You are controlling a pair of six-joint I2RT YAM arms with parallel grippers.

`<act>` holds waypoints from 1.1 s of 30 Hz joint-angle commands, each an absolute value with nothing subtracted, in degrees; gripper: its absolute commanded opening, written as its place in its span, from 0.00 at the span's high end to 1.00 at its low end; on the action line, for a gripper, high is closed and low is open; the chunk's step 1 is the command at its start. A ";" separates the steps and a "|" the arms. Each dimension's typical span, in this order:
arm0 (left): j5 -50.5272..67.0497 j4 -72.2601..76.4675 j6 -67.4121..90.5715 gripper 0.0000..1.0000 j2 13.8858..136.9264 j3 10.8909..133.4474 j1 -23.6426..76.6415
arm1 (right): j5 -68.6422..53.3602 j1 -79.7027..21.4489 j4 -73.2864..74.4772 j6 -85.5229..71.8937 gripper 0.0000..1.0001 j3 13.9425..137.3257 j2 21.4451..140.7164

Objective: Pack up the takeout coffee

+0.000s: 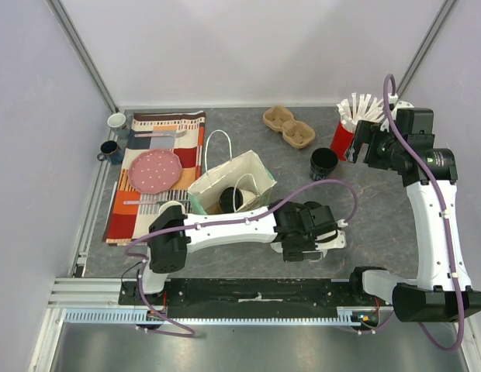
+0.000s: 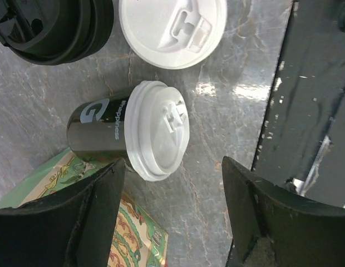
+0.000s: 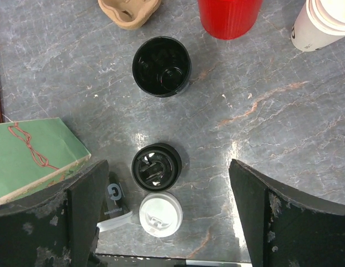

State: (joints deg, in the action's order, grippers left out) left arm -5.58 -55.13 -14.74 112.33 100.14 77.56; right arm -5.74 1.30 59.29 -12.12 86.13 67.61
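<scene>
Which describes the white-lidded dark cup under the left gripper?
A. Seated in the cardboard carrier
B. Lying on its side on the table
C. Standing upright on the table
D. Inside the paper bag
B: in the left wrist view the cup lies on its side on the table, its printed wall and white lid both showing.

Lab cell (aluminium frame, white walls)
</scene>
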 commanded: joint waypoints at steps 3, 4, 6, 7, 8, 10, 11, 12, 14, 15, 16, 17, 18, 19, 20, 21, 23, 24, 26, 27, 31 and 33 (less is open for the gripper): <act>-10.98 -51.51 -17.84 0.23 114.87 99.94 77.17 | -6.68 1.41 59.06 -9.93 0.04 85.34 66.18; -11.33 -51.16 -18.36 0.23 115.05 99.84 77.08 | -6.85 1.49 59.15 -9.76 0.04 85.25 66.01; -11.60 -50.98 -18.72 0.24 115.66 99.76 76.73 | -7.21 1.49 58.98 -9.67 0.04 84.82 66.01; -11.60 -50.89 -18.72 0.25 115.93 99.76 76.47 | -7.64 1.49 58.89 -9.67 0.04 84.73 66.01; -11.17 -50.89 -18.81 0.25 116.28 99.76 76.29 | -7.91 1.49 58.80 -9.75 0.04 84.38 66.01; -10.90 -50.89 -18.63 0.29 116.54 99.32 75.68 | -8.17 1.49 58.62 -9.76 0.04 84.11 66.01; -10.81 -50.89 -18.81 0.31 116.63 99.23 75.41 | -8.17 1.49 58.62 -9.76 0.04 84.20 66.01; -10.72 -50.89 -18.98 0.33 116.63 99.14 74.98 | -8.17 1.41 58.54 -9.58 0.04 84.20 66.01; -10.20 -50.98 -19.07 0.36 116.81 99.23 74.53 | -8.61 1.49 58.54 -9.49 0.04 84.20 65.92; -10.02 -50.98 -18.99 0.38 116.98 99.23 74.10 | -8.87 1.41 58.36 -9.41 0.04 84.20 65.92; -9.85 -50.89 -19.16 0.40 117.07 99.23 74.00 | -9.05 1.41 58.27 -9.49 0.04 84.20 65.92; -9.50 -50.89 -19.25 0.40 117.24 99.14 73.92 | -9.49 1.49 58.18 -9.49 0.03 84.11 65.92; -9.41 -50.71 -19.34 0.41 117.25 98.79 73.83 | -9.75 1.49 58.10 -9.49 0.04 84.11 65.92; -9.49 -50.54 -19.34 0.41 117.33 98.53 73.83 | -9.93 1.41 58.10 -9.41 0.04 84.20 65.92; -9.67 -50.02 -19.34 0.42 117.25 97.92 73.92 | -10.28 1.41 57.92 -9.32 0.04 84.20 65.83; -9.75 -49.66 -19.60 0.46 117.25 97.65 73.83 | -10.46 1.41 57.92 -9.40 0.04 84.11 65.92; -9.41 -49.39 -19.60 0.53 117.16 97.56 73.74 | -10.55 1.49 57.83 -9.40 0.04 84.02 65.83; -9.06 -49.39 -19.60 0.60 117.33 97.56 73.74 | -10.63 1.49 57.92 -9.40 0.04 84.02 65.83; -8.53 -49.40 -19.25 0.64 117.16 97.65 73.83 | -10.98 1.41 57.92 -9.40 0.04 83.93 65.66; -8.26 -49.83 -19.16 0.70 117.07 97.82 73.83 | -11.16 1.49 57.83 -9.40 0.04 83.85 65.65; -5.90 -50.89 -18.90 0.87 115.58 98.17 73.74 | -11.51 1.49 57.92 -9.40 0.04 84.20 65.39; -4.66 -52.37 -18.37 0.96 114.61 98.87 73.39 | -12.12 1.41 58.01 -9.32 0.04 84.29 65.39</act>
State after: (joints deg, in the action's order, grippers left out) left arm -8.84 -49.78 -18.44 116.77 98.19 73.95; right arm -10.72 1.30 59.24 -10.00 83.99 66.81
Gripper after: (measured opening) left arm 0.301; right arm 0.963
